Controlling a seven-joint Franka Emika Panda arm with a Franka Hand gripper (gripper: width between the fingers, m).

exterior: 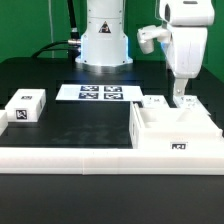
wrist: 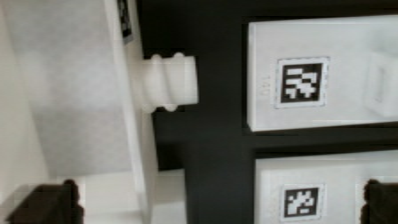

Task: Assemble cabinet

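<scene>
From the exterior view we see the gripper [exterior: 180, 97] hanging low over the black table [exterior: 60, 125], its tip just behind the back wall of the cabinet [exterior: 175, 135]. The cabinet sits directly in front of and beneath the hand. Two small tagged pieces [exterior: 155, 100] lie on the table close to the hand, one to its left and the other under its fingers. The marker board [exterior: 100, 93] lies well away from the hand, and a loose white block [exterior: 25, 106] rests farther off still. This view does not let us judge the finger gap.

The wrist view settles that. The dark fingers [wrist: 43, 205] stand at opposite edges of the picture, so the gripper [wrist: 214, 203] is spread wide and pinches nothing. Only here do we make out a ribbed stub [wrist: 169, 80] jutting from a white wall [wrist: 71, 100] below the hand. We cannot tell for certain that this wall belongs to the cabinet. Across a strip of bare table from the stub lie two flat white pieces [wrist: 320, 75], each with a tag, apart from each other and untouched by the fingers.
</scene>
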